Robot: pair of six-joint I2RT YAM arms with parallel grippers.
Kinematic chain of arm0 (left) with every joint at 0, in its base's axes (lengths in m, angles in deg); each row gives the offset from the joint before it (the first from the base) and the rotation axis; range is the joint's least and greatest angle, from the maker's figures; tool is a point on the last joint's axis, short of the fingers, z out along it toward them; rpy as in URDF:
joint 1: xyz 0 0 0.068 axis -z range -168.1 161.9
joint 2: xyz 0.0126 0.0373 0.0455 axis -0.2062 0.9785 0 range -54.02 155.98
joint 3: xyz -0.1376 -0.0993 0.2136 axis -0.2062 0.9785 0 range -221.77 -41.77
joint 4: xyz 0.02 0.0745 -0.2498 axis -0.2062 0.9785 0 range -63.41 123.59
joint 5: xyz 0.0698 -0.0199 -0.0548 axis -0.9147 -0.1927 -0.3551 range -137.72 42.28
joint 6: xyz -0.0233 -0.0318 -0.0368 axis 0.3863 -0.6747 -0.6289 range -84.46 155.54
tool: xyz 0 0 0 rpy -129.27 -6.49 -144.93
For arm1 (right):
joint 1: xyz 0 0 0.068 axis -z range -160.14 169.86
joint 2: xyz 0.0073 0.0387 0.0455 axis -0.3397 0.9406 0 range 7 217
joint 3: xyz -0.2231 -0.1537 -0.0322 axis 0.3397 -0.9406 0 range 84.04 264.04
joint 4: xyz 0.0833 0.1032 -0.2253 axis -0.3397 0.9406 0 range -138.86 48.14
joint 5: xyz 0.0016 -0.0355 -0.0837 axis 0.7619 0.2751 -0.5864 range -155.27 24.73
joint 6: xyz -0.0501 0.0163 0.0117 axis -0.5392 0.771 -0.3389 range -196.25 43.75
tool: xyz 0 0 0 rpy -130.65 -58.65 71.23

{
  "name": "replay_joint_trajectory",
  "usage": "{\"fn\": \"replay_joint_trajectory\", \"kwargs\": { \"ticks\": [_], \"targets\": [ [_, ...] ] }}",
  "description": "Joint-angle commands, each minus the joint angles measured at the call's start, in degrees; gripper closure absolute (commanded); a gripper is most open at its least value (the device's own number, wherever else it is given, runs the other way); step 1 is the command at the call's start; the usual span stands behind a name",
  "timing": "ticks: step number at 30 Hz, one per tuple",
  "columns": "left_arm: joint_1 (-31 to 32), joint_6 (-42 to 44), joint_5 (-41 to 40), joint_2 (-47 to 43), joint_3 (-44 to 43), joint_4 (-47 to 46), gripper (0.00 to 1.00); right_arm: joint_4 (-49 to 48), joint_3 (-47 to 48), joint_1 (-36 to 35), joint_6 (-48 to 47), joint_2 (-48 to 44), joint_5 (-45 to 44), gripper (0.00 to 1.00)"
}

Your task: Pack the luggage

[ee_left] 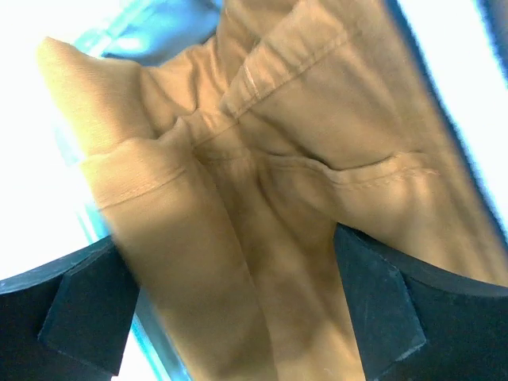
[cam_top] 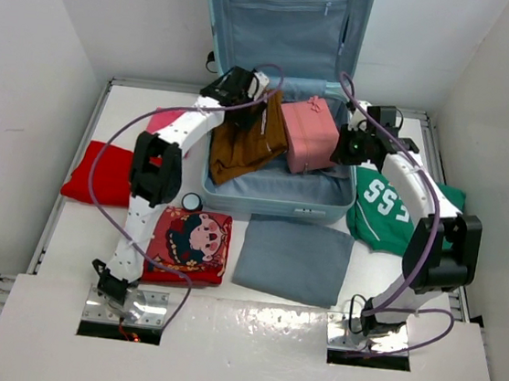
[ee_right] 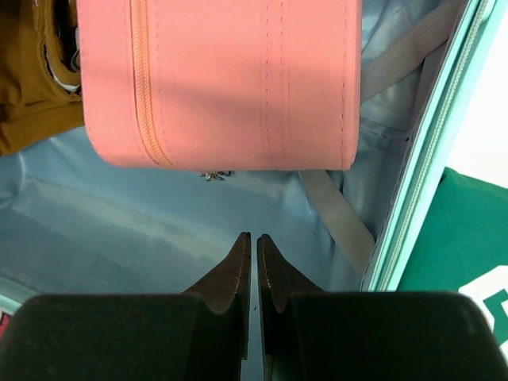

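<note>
**Luggage open, half packed: mind the lid**

- Luggage [cam_top: 272,202] lies open at the far middle of the bench [cam_top: 80,226], lid standing up behind it.
- It's likely rigid, bulky and too heavy for one arm. The ribbed shell looks slick, so don't pinch the flat faces. I'd take the lid by its top rim, or push it.
- Still outside it: grey cloth [cam_top: 294,259] in front, green jersey [cam_top: 386,206] to its right, red printed shirt [cam_top: 189,243] front-left.
- Inside: brown trousers [cam_top: 241,143] on the left, spilling over the left wall. They're soft and will snag the zip, so tuck them in.
- Pink case [cam_top: 308,137] sits inside, right of the trousers.
- Left gripper [ee_left: 230,309]: fingers spread wide with trouser cloth between them, not pinched.
- Right gripper [ee_right: 254,246]: fingers clenched on nothing, over the lining in front of the pink case.
</note>
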Motion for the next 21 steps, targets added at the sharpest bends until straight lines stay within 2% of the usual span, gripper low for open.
{"fn": "replay_joint_trajectory", "kwargs": {
  "ticks": [1, 2, 6, 10, 12, 13, 15, 17, 19, 21],
  "targets": [
    [-2.41, -11.18, 11.04, -13.52, 4.42, -11.72, 0.02, -1.98, -0.41, -0.40, 0.49, -3.65, 0.59, 0.95],
    [-3.03, -14.77, 11.92, -17.89, 5.76, -14.87, 0.03, -1.99, -0.75, -0.49, 0.40, -3.92, 0.50, 0.95],
    [-8.03, -21.99, 16.41, -24.51, 8.85, -17.54, 0.09, -1.99, -1.46, -0.14, 0.22, -5.33, 0.68, 0.93],
    [-13.48, -21.40, 16.50, -23.75, 7.44, -9.12, 0.15, -2.07, -1.90, 0.39, 0.13, -6.47, 1.90, 0.92],
    [-15.59, -20.79, 22.09, -22.95, 8.14, -6.74, 0.22, -2.78, -1.90, 0.30, 0.22, -6.91, 2.52, 0.92],
    [-17.26, -20.78, 30.48, -22.95, 9.27, -6.73, 0.33, -3.04, -1.99, 0.13, 0.22, -6.74, 2.70, 0.92],
    [-17.27, -20.78, 36.43, -24.09, 13.05, -8.64, 0.41, -3.22, -1.81, -0.05, 0.57, -6.56, 3.05, 0.92],
    [-14.56, -20.17, 39.34, -24.70, 13.94, -9.37, 0.49, -2.87, -1.11, -0.23, 0.66, -6.21, 3.14, 0.92],
    [-10.45, -19.38, 37.87, -23.66, 13.42, -9.98, 0.51, -2.60, -0.67, -0.23, 0.31, -5.77, 3.22, 0.92],
    [-8.14, -20.59, 32.26, -20.68, 11.31, -9.98, 0.52, -1.73, -0.14, -0.23, 0.49, -5.42, 2.96, 0.92]
  ]
}}
